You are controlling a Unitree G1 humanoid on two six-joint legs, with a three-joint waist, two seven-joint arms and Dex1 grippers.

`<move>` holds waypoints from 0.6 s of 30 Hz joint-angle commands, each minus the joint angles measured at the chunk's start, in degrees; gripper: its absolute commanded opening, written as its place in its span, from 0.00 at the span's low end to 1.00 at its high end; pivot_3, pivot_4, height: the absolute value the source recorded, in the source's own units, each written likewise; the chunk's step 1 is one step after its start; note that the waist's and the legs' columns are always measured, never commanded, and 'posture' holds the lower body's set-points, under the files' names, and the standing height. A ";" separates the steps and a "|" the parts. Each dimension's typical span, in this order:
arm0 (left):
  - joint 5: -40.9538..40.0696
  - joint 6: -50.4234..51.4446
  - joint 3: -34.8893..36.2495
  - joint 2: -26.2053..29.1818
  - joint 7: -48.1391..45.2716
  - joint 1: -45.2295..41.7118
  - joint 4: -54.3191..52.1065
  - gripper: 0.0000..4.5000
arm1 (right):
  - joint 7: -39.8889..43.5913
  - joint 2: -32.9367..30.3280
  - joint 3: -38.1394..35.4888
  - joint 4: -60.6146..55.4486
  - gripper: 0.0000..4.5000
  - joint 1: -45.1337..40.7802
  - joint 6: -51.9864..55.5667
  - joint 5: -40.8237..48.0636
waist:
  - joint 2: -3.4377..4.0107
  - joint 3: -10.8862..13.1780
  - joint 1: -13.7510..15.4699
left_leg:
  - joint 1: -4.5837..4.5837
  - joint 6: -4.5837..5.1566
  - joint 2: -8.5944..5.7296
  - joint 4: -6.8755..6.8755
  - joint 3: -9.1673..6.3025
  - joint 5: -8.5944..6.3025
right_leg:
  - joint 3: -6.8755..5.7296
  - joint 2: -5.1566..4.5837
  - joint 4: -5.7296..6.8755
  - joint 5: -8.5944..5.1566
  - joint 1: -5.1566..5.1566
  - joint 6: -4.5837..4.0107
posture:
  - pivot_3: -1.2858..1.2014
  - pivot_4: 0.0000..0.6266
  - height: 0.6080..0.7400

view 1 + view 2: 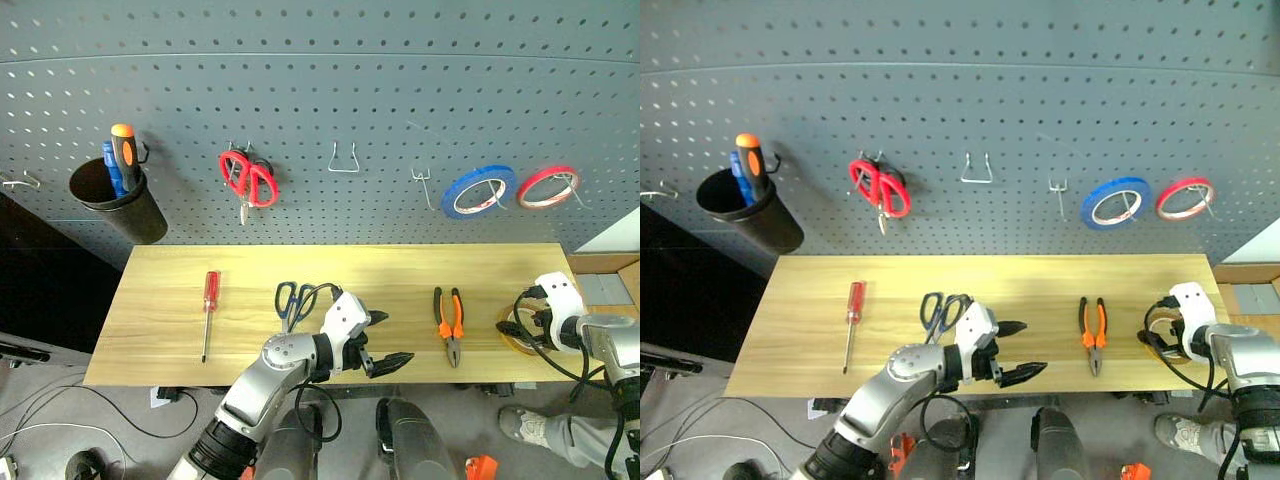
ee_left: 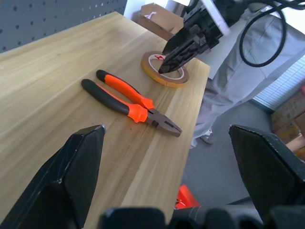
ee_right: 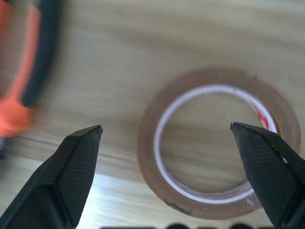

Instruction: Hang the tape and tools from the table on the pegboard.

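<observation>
Right tool (image 3: 167, 138) hung wide open right above the tape (image 3: 217, 148), flat at the bench (image 1: 180, 300) 3 o'clock end; left tool (image 1: 385, 340), also wide, sat farther off.

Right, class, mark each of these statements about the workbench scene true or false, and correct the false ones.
1. The pliers lie on the table. True.
2. The yellow tape hangs on the pegboard. False: it lies flat on the table, under the right gripper.
3. The left gripper is open and holds nothing. True.
4. The red-handled screwdriver stands in the black cup. False: it lies on the table.
5. The dark-handled scissors lie on the table. True.
</observation>
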 commanded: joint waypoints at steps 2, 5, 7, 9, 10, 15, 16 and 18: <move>-1.47 1.81 1.45 2.04 -0.18 2.40 -6.31 0.99 | -1.52 1.90 1.52 3.77 1.00 -1.77 -2.20 -1.92 | 0.01 0.43 -0.08 | 0.00 0.00 0.00 0.01 0.02 0.00 | 0.01 0.00 0.00 0.00 0.00 0.00 | 0.50 0.58 1.00; -1.93 3.15 2.23 3.23 -0.01 3.22 -8.32 0.99 | -1.80 3.36 2.00 4.96 1.00 -2.46 -2.68 -2.42 | -0.23 0.72 0.13 | 0.00 0.01 0.00 0.06 0.01 0.00 | 0.03 -0.01 0.01 0.02 0.00 0.03 | 0.51 0.59 1.00; -1.98 3.80 2.65 3.94 0.22 3.58 -9.33 0.99 | -2.77 4.56 2.10 6.83 0.96 -3.13 -3.23 -3.01 | -0.47 0.86 0.18 | 0.00 0.01 0.00 0.10 0.00 -0.01 | 0.03 -0.01 0.00 0.03 0.01 0.05 | 0.51 0.59 1.00; -2.15 4.33 3.01 4.38 0.43 3.75 -9.97 1.00 | -3.71 5.30 1.93 8.38 0.88 -3.67 -3.41 -3.39 | -0.59 0.92 0.19 | 0.00 0.01 -0.01 0.11 0.01 -0.01 | 0.04 -0.01 -0.03 0.06 0.02 0.09 | 0.51 0.59 1.00; -2.19 4.47 3.17 4.56 0.47 3.72 -10.07 1.00 | -3.99 5.56 1.69 8.45 0.82 -3.83 -2.82 -3.29 | -0.63 0.93 0.19 | -0.01 0.01 -0.01 0.11 0.01 -0.01 | 0.04 -0.02 -0.05 0.06 0.02 0.10 | 0.51 0.59 1.00; -2.31 4.56 3.65 4.89 0.36 3.10 -9.61 1.00 | -4.15 6.24 0.41 7.32 0.43 -3.85 -0.86 -2.73 | -0.64 0.94 0.23 | 0.00 0.01 0.00 0.09 -0.01 -0.01 | 0.03 -0.01 -0.06 0.06 0.03 0.10 | 0.51 0.58 1.00; -2.40 4.58 3.88 4.79 0.32 2.70 -9.34 1.00 | -4.39 6.15 0.03 7.18 0.36 -3.69 -0.41 -2.71 | -0.64 0.94 0.27 | 0.00 0.01 0.00 0.09 0.00 -0.01 | 0.03 -0.01 -0.06 0.06 0.03 0.10 | 0.51 0.58 1.00; -2.56 4.53 4.25 4.60 0.14 1.70 -8.55 1.00 | -4.56 5.63 -0.29 7.11 0.21 -3.26 -0.25 -2.92 | -0.64 0.94 0.34 | 0.00 0.01 0.00 0.09 -0.01 -0.01 | 0.02 -0.01 -0.06 0.06 0.03 0.10 | 0.51 0.57 1.00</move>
